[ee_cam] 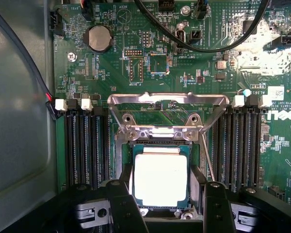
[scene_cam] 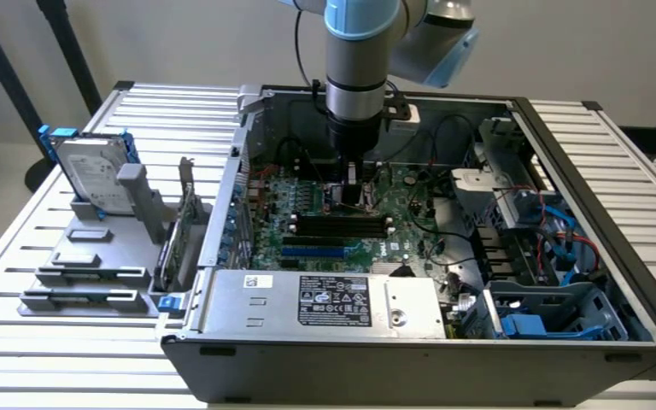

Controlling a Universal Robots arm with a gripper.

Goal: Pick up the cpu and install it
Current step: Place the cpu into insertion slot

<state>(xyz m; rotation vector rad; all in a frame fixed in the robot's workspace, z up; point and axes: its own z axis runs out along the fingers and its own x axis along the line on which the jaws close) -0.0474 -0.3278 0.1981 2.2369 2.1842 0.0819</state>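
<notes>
Table (scene_cam: pixel 32 367) carries the open case (scene_cam: pixel 305 367); the socket (ee_cam: pixel 196 155) sits on the motherboard (ee_cam: pixel 208 58) inside it. The arm (scene_cam: pixel 360 60) comes straight down over the socket, wrist vertical, with the gripper (scene_cam: pixel 357 192) low, just above the socket. Hard drive (scene_cam: pixel 91 175) stands upright in a grey fixture (scene_cam: pixel 89 273) outside the case, well apart from the socket, toward the exterior view's left.

Wrist view: memory slots (ee_cam: pixel 85 145) flank the socket on both sides. Load plate (ee_cam: pixel 167 99) is swung open, hinged at the socket's edge. Coin cell (ee_cam: pixel 99 38) lies beyond the plate, further from the socket.

cpu (ee_cam: pixel 160 177) lies flat in the socket, silver top up and square to the frame. Gripper (ee_cam: pixel 166 187) is centred over it. Fingers (ee_cam: pixel 216 204) are apart, one on each side of the cpu, with a gap visible at one edge. Can't tell whether the other finger touches.
</notes>
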